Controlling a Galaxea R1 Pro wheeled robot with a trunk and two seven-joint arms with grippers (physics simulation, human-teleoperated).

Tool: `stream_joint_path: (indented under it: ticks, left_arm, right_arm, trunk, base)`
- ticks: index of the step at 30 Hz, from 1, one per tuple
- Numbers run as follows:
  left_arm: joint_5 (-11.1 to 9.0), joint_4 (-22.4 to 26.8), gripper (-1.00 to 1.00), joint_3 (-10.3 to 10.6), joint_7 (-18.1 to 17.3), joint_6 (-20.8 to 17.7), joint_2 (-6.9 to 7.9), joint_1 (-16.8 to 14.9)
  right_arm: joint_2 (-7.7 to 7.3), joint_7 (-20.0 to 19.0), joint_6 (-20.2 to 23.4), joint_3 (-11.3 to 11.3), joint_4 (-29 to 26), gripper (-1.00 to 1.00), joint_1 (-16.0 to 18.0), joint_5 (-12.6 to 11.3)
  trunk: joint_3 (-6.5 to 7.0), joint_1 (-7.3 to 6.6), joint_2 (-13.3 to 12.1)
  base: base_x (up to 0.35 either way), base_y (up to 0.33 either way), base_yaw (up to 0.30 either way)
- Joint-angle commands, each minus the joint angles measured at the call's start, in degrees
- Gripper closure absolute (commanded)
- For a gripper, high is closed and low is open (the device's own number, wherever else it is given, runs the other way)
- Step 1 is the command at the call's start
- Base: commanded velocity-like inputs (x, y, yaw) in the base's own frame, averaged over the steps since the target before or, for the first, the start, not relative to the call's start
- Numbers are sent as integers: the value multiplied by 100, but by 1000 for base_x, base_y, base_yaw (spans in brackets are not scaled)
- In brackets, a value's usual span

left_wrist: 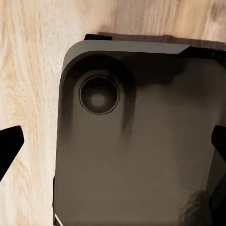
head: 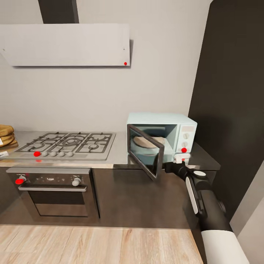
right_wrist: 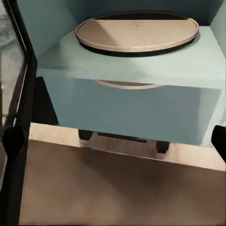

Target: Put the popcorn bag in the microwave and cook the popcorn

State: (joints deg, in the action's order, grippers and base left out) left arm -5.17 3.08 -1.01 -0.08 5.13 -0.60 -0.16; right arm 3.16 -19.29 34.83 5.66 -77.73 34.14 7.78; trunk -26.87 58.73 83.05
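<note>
the microwave [head: 161,137] is sitting just ahead of the right gripper [head: 182,158], pale mint-blue, its dark glass door [head: 146,152] hanging open, a round tan turntable [right_wrist: 136,30] showing inside (nothing lying on it). the right gripper's fingers are standing wide apart, holding nothing.

The open microwave [head: 161,137] door is beside the right arm's fingers.

Mint-blue microwave [head: 161,137], grey countertop [head: 119,154]
</note>
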Motion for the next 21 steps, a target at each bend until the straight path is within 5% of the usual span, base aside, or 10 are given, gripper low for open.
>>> stream_joint_path:
  ticks: [1, 15, 21]
  left_arm:
    - [-54, -1, -100, -5, -1, 14, -1, -2]
    - [-55, -1, -100, -5, -1, 14, -1, -2]
    - [-54, -1, -100, -5, -1, 14, -1, -2]
  right_arm:
    - [6, -158, 22, 15, -10, -100, 3, 64]
    - [-49, -1096, 245, 14, -23, -100, 4, 65]
    - [-53, -1149, 252, 14, -23, -100, 4, 96]
  trunk:
    - [-6, 0, 3]
    - [-6, 0, 3]
    - [-6, 0, 3]
  base:
    - [0, 0, 0]
    - [0, 1, 0]
    - [-82, 200, 0]
